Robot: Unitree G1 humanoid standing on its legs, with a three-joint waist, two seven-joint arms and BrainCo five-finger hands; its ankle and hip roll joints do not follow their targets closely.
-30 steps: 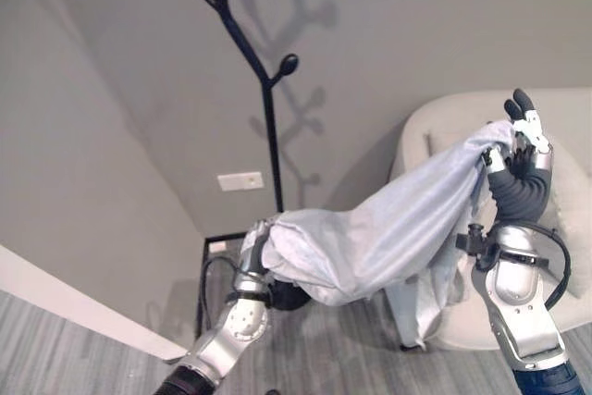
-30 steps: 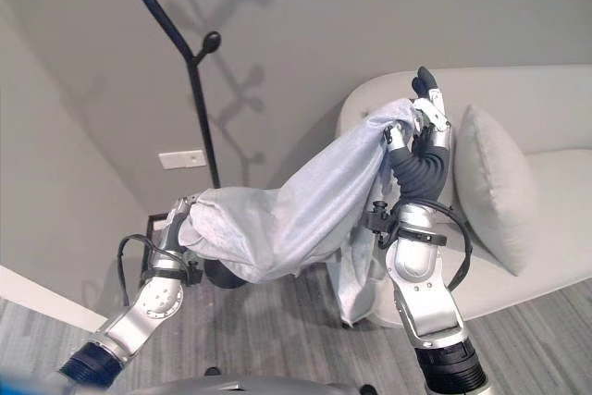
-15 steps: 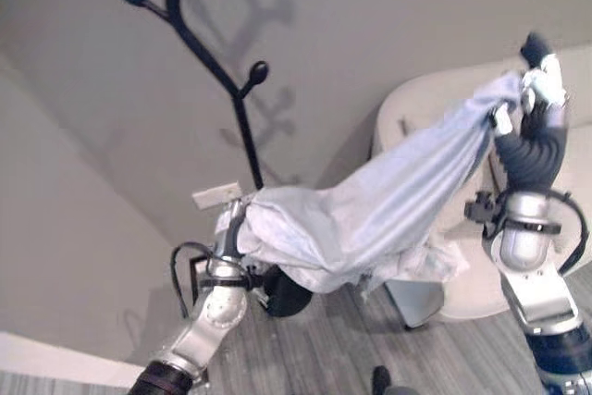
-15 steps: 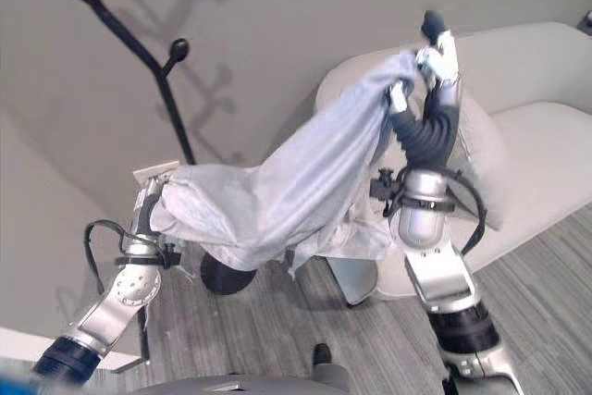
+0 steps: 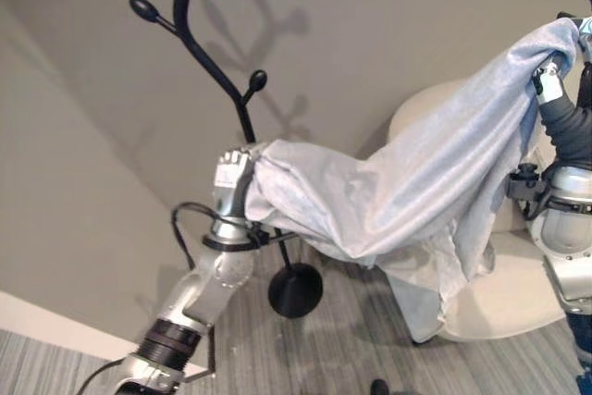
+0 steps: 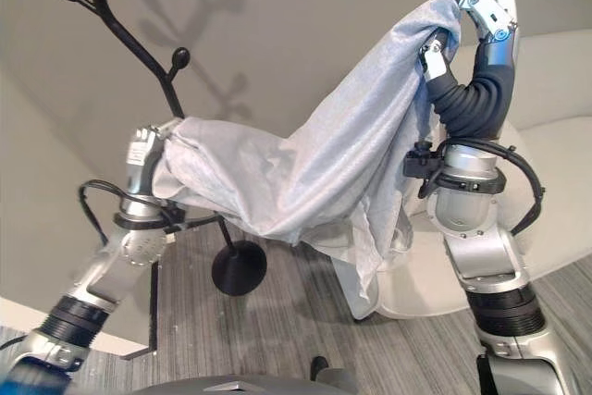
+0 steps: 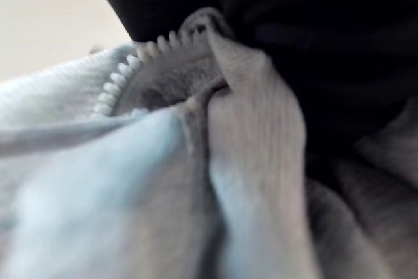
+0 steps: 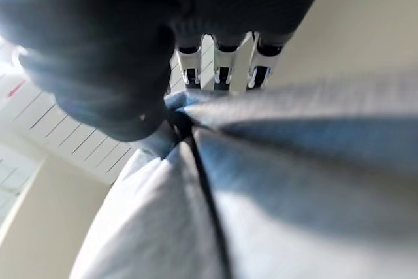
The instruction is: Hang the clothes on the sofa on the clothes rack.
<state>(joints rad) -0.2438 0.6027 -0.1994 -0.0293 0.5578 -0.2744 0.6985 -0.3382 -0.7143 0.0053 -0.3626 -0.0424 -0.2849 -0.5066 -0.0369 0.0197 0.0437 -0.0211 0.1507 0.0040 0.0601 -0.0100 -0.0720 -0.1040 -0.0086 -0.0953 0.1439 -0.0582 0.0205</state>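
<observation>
A light grey-blue zip garment (image 5: 416,191) hangs stretched in the air between both hands. My left hand (image 5: 231,176) is shut on its lower end, right beside the pole of the black clothes rack (image 5: 242,108). The zip teeth and bunched cloth (image 7: 130,194) lie against that hand's dark cover (image 7: 326,31). My right hand (image 6: 481,16) is raised high at the right and pinches the garment's other end. Its fingers (image 8: 222,63) curl over the fold (image 8: 294,161). The garment's loose part droops in front of the cream sofa (image 5: 518,298).
The rack has knob-tipped branches (image 5: 143,8) above my left hand and a round black base (image 5: 296,290) on the grey plank floor. Walls stand close behind it, with a white skirting (image 5: 55,330) at the lower left. The sofa takes up the right side.
Both hands have lifted the garment higher, the left hand most. My left hand now sits closer to the rack's pole. The camera has also shifted.
</observation>
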